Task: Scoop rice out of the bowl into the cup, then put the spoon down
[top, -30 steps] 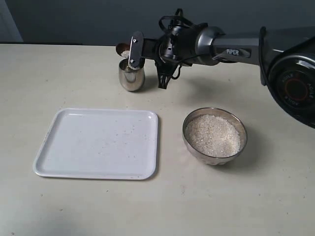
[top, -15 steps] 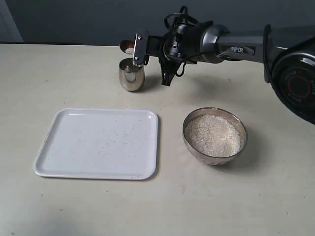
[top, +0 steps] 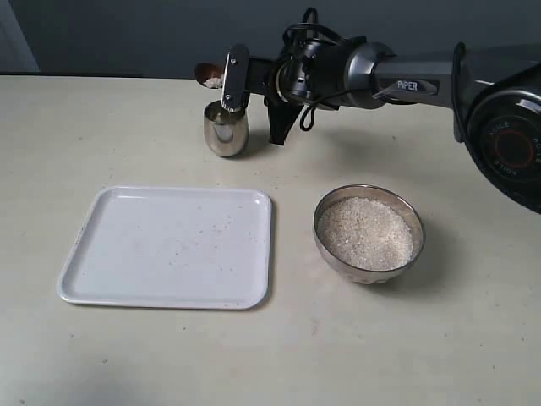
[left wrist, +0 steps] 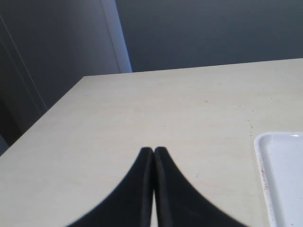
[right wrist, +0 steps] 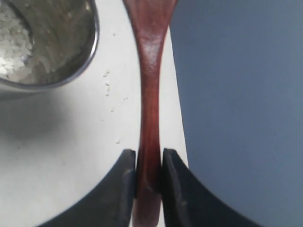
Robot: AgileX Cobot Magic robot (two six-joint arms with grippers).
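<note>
My right gripper [top: 233, 78] is shut on the handle of the dark reddish-brown spoon [top: 208, 74], level, just above and behind the small steel cup [top: 225, 128]. The spoon's head pokes out left of the fingers with a few white grains on it. In the right wrist view the fingers [right wrist: 124, 176] clamp the spoon [right wrist: 149, 90] handle beside the cup [right wrist: 71, 61], which has rice [right wrist: 12, 35] in its bottom. The wide steel bowl [top: 363, 275] of rice [top: 365, 230] stands at the right. My left gripper [left wrist: 153, 150] is shut and empty over bare table.
A white rectangular tray [top: 169, 245] lies left of the bowl, in front of the cup; its corner [left wrist: 284, 175] shows in the left wrist view. A few loose grains [right wrist: 107, 83] lie on the table by the cup. The table's far edge is just behind the spoon.
The right gripper has shifted the spoon slightly left and back, so the spoon's head now sits past the cup's far-left rim. Bowl, cup and tray have not moved.
</note>
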